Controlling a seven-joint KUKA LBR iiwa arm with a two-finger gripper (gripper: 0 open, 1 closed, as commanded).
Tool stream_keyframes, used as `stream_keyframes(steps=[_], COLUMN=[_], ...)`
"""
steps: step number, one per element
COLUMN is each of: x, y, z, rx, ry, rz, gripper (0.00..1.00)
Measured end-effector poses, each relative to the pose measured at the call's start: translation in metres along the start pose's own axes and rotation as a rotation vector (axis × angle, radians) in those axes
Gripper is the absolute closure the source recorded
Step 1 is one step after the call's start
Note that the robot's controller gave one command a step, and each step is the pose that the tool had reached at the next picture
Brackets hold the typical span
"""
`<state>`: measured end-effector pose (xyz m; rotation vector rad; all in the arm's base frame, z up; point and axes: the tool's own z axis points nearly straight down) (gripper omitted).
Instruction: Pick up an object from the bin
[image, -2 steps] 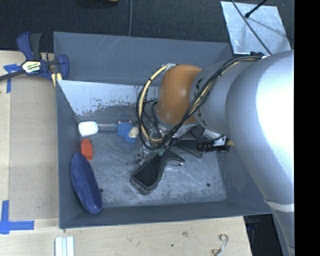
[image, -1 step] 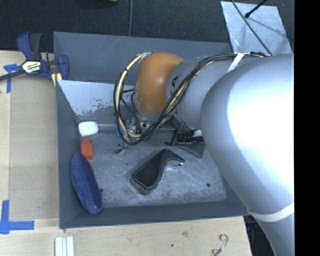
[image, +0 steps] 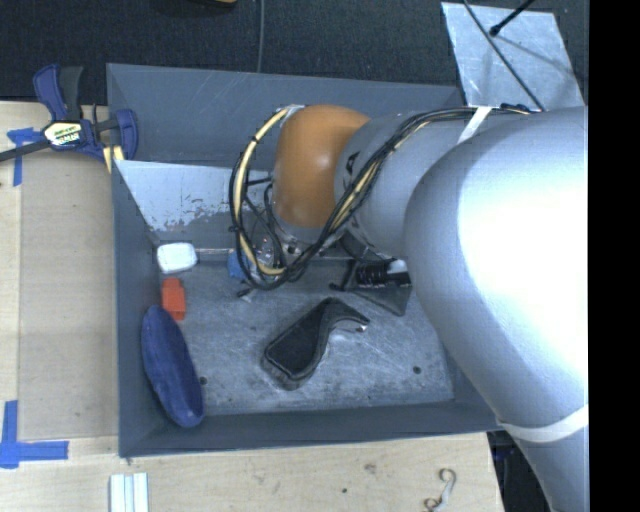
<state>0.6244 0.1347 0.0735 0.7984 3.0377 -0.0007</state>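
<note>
Small blue piece, left of frame centre on bin floor, just beside pincer (state cannot be told beneath orange cover): likely light, rigid, slippery; best gripped across narrow sides.

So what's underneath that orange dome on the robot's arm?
Looped cables hang beneath the orange cover, and a small blue thing peeks out on the bin floor. Whatever lies straight below is covered by the arm; a black thing alongside is half hidden.
</note>
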Motion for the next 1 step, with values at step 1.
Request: stream_keyframes(steps=[1], x=[0.0041], y=[-0.0041], z=[-0.1709], rx=[-0.007], ry=[-0.007], rz=[-0.003], gripper=[1.0])
